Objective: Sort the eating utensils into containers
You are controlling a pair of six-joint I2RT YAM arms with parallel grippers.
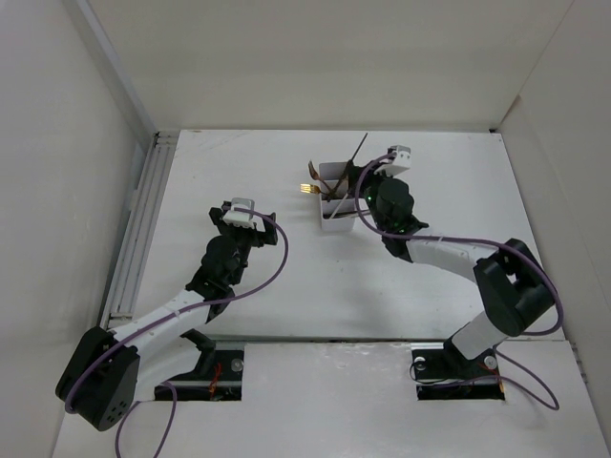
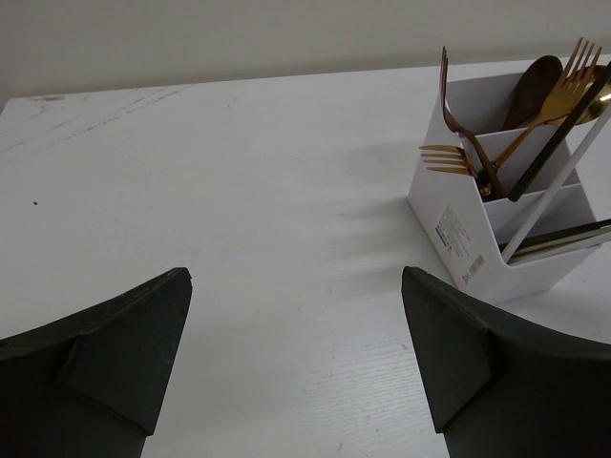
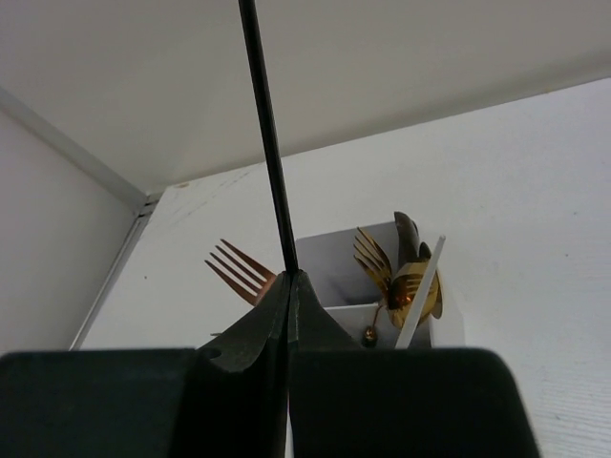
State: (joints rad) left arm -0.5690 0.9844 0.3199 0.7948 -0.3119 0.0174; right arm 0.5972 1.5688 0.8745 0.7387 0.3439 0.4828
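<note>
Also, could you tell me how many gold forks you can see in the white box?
2 clearly: one fork pokes its tines out over the box's side, another fork stands tines-up beside a spoon. An edge-on utensil may be a third.

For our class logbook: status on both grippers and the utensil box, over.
Left gripper open, empty. Right gripper shut on dark chopstick, by white box. No obstruction seen.

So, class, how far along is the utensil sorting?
Done: forks and spoons stand in the white box. In hand: the right fingers pinch a dark chopstick close to it. Left: dropping that in; no loose utensils show on the table. The left fingers hang open, empty.
</note>
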